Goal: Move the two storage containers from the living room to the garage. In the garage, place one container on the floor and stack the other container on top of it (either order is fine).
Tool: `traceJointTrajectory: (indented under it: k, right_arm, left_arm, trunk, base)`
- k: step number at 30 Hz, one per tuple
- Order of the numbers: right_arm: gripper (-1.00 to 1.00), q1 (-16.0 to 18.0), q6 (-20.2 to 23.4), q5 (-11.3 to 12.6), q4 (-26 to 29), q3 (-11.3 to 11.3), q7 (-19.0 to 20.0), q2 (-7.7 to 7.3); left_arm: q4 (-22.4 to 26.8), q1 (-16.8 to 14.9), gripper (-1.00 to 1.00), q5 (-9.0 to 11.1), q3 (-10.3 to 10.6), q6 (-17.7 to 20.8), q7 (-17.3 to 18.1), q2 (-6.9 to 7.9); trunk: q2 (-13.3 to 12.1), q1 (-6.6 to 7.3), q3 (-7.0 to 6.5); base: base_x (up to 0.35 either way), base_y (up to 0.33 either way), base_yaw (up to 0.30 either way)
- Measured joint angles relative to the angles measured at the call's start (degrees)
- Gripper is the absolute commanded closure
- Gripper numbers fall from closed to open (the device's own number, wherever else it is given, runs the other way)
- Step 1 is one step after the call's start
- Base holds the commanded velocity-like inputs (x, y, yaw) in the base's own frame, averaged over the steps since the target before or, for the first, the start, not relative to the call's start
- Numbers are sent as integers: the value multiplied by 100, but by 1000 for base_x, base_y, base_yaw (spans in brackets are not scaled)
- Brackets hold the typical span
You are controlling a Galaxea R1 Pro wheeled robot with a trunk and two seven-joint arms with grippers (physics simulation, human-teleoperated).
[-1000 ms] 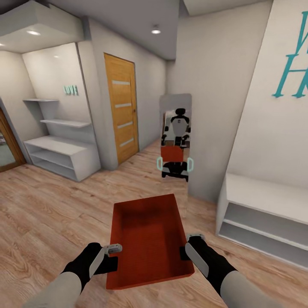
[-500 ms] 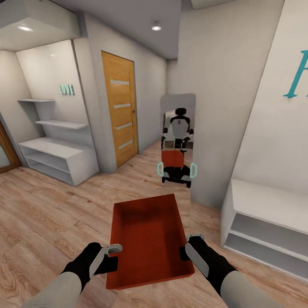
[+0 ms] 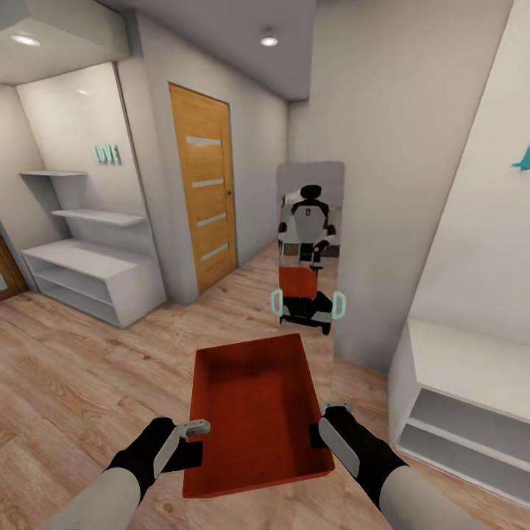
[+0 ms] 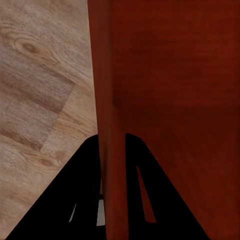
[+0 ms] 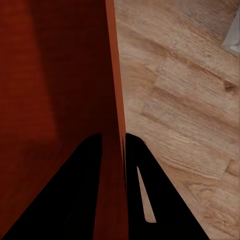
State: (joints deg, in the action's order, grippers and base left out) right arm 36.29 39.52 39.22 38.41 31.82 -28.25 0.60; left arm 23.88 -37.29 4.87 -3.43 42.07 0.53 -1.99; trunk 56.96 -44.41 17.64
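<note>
One orange-red storage container (image 3: 254, 412) hangs level in front of me over light wood plank flooring, carried between both arms. My left gripper (image 3: 193, 434) is shut on its left wall and my right gripper (image 3: 324, 425) is shut on its right wall. In the left wrist view the container's thin wall (image 4: 106, 90) runs between the black fingers (image 4: 75, 195) of the left gripper (image 4: 112, 145). The right wrist view has the opposite wall (image 5: 114, 75) pinched in the right gripper (image 5: 114, 142). The container is empty. The second container is out of view.
A tall mirror (image 3: 309, 243) straight ahead reflects me and the bin. A wooden door (image 3: 202, 191) stands ahead on the left, in a short passage. White shelving (image 3: 88, 276) sits at the left and a low white shelf unit (image 3: 464, 397) close on the right.
The whole view has shifted: mirror and door are nearer, the left shelves slid left, and the teal wall letters slid off to the right. Both grippers and the container keep their places relative to me.
</note>
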Motion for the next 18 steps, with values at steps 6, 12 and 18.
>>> traceJointTrajectory:
  k: [6, 12, 18]
  right_arm:
    - [100, 0, 6, -8, 6, -3, 0, 0]
    - [100, 0, 2, -1, 0, -1, 1, 0]
    - [100, 1, 5, -20, -1, -5, 7, 5]
  left_arm:
    - [1, 0, 100, 4, 0, 0, 0, 0]
    - [-1, 0, 100, 0, 0, 0, 0, 0]
    - [0, 1, 100, 24, 7, 2, -8, 5]
  trunk:
    - [0, 0, 0]
    - [0, 0, 0]
    - [0, 0, 0]
  base:
    - [335, 0, 0]
    - [335, 5, 0]
    - [321, 159, 0]
